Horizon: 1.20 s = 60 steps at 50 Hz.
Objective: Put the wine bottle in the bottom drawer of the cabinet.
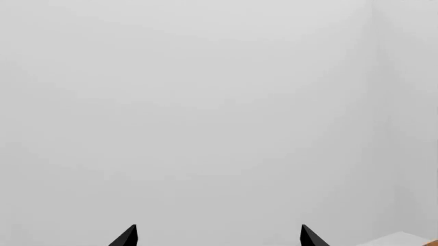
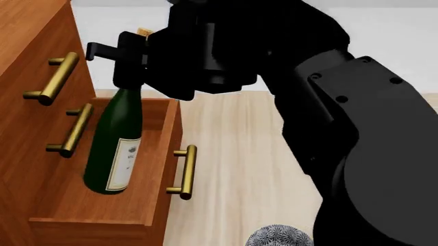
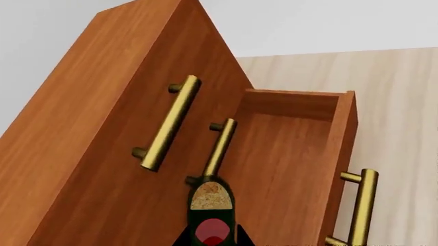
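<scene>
Right gripper (image 2: 126, 64) clamping shut on neck of wine bottle (image 2: 113, 143), just under tan cork (image 3: 208, 197), holding it high up so body hangs free and can go down into bottom drawer (image 2: 102, 207) without fingers hitting drawer walls. Bottle held at open drawer box, cannot tell if base is touching drawer floor or how far above it. Long axis near vertical, tilting slightly, cork end pointing up, base swung a bit toward cabinet (image 2: 31, 77) side; white label (image 2: 123, 164) facing out toward drawer front. Drawer pulled well out of cabinet, brass handle (image 2: 183, 171) on front panel, giving room for whole bottle; likely needing laying down or lowering before release, since standing height looks taller than drawer walls, judging only. Two upper handles (image 3: 171, 123) on cabinet face beside bottle neck, staying closed. Left gripper (image 1: 219, 237) pointing at blank pale wall, only two black fingertips (image 1: 126, 237) showing, spread wide apart with nothing between, idling out of way so right arm has drawer to itself.
</scene>
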### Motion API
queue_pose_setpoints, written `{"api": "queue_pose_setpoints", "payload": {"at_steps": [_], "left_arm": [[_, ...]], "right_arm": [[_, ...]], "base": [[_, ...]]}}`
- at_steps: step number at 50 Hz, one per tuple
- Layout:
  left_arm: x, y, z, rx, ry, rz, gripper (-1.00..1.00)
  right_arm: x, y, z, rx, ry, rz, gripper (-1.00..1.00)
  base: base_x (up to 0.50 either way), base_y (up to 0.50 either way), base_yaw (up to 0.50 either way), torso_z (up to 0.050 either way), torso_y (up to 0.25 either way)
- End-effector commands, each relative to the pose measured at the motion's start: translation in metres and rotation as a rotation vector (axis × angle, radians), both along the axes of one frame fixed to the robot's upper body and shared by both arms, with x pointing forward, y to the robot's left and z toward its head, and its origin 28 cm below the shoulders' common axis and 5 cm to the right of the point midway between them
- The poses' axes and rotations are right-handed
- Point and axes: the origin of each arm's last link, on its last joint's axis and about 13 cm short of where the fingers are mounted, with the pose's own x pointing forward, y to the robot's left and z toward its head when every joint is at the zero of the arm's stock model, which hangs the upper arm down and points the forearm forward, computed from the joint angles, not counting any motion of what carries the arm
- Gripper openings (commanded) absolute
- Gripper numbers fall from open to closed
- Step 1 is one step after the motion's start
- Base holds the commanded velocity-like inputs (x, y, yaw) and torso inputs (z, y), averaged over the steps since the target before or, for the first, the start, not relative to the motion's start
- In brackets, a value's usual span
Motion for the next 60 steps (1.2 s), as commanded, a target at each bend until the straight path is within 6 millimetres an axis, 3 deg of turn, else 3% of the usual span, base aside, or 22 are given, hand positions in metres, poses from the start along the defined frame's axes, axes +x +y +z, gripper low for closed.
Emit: {"api": "queue_pose_setpoints", "payload": {"at_steps": [1, 7, 8, 10, 16, 18, 20, 21, 22, 27, 28, 35, 42, 44, 54, 56, 58, 60], "left_arm": [[0.0, 0.0, 0.009, 0.002, -0.001, -0.003, 1.0], [0.0, 0.0, 0.009, 0.004, 0.0, -0.006, 1.0], [0.0, -0.001, 0.0, 0.005, 0.001, -0.008, 1.0], [0.001, 0.0, 0.01, 0.005, 0.002, -0.01, 1.0], [0.001, -0.001, 0.011, 0.01, 0.01, -0.011, 1.0], [0.002, -0.001, -0.005, 0.018, 0.016, -0.013, 1.0], [0.002, -0.001, 0.009, 0.023, 0.016, -0.021, 1.0], [0.002, -0.002, 0.001, 0.024, 0.015, -0.02, 1.0], [0.002, -0.001, 0.009, 0.024, 0.014, -0.023, 1.0], [0.002, -0.002, 0.011, 0.026, 0.017, -0.026, 1.0], [0.002, -0.002, 0.002, 0.028, 0.017, -0.026, 1.0], [0.002, -0.002, 0.012, 0.029, 0.016, -0.028, 1.0], [0.001, -0.002, -0.007, 0.028, 0.012, -0.03, 1.0], [0.001, -0.001, 0.007, 0.027, 0.012, -0.029, 1.0], [0.002, -0.002, 0.012, 0.03, 0.014, -0.031, 1.0], [0.001, -0.002, -0.005, 0.029, 0.013, -0.03, 1.0], [0.002, -0.002, -0.007, 0.029, 0.014, -0.032, 1.0], [0.002, -0.002, 0.008, 0.029, 0.014, -0.032, 1.0]], "right_arm": [[0.002, 0.003, -0.008, 0.05, 0.003, 0.017, -1.0], [0.003, 0.003, -0.015, 0.044, 0.009, 0.014, -1.0], [0.003, 0.003, -0.016, 0.042, 0.008, 0.011, -1.0], [0.003, 0.004, -0.017, 0.041, 0.008, 0.016, -1.0], [0.002, 0.007, -0.017, 0.038, -0.001, 0.036, -1.0], [0.002, 0.007, -0.018, 0.036, -0.004, 0.039, -1.0], [0.002, 0.007, -0.019, 0.035, -0.006, 0.042, -1.0], [0.001, 0.008, -0.018, 0.035, -0.005, 0.044, -1.0], [0.001, 0.008, -0.018, 0.034, -0.011, 0.047, -1.0], [-0.001, 0.011, -0.016, 0.027, -0.023, 0.064, -1.0], [-0.001, 0.011, -0.016, 0.027, -0.023, 0.066, -1.0], [-0.001, 0.012, -0.015, 0.022, -0.033, 0.077, -1.0], [-0.001, 0.012, -0.015, 0.016, -0.037, 0.077, -1.0], [-0.001, 0.012, -0.015, 0.016, -0.039, 0.076, -1.0], [-0.001, 0.012, -0.013, 0.011, -0.053, 0.078, -1.0], [-0.001, 0.011, -0.012, 0.012, -0.056, 0.077, -1.0], [-0.001, 0.011, -0.01, 0.014, -0.062, 0.079, -1.0], [0.0, 0.011, -0.009, 0.013, -0.07, 0.076, -1.0]], "base": [[0.0, 0.0, 0.0, 0.0, 0.0], [0.0, 0.0, 0.0, 0.0, 0.0], [0.0, 0.0, 0.0, 0.0, 0.0], [0.0, 0.0, 0.0, 0.0, 0.005], [0.0, 0.0, 0.0, 0.0, 0.0], [0.0, 0.0, 0.0, 0.0, 0.0], [0.0, 0.0, 0.0, 0.0, 0.0], [0.0, 0.0, 0.0, 0.01, 0.0], [0.0, 0.0, 0.0, 0.0, 0.0], [0.0, 0.0, 0.0, 0.0, 0.0], [0.0, 0.0, 0.0, 0.0, 0.01], [0.0, 0.0, 0.0, 0.0, -0.099], [0.0, 0.0, 0.0, 0.0, -0.1], [0.0, 0.0, 0.0, 0.0, -0.101], [0.0, 0.0, 0.0, 0.0, -0.101], [0.0, 0.0, 0.0, 0.0, -0.1], [0.0, 0.0, 0.0, 0.0, -0.101], [0.0, 0.0, 0.0, 0.0, -0.102]]}}
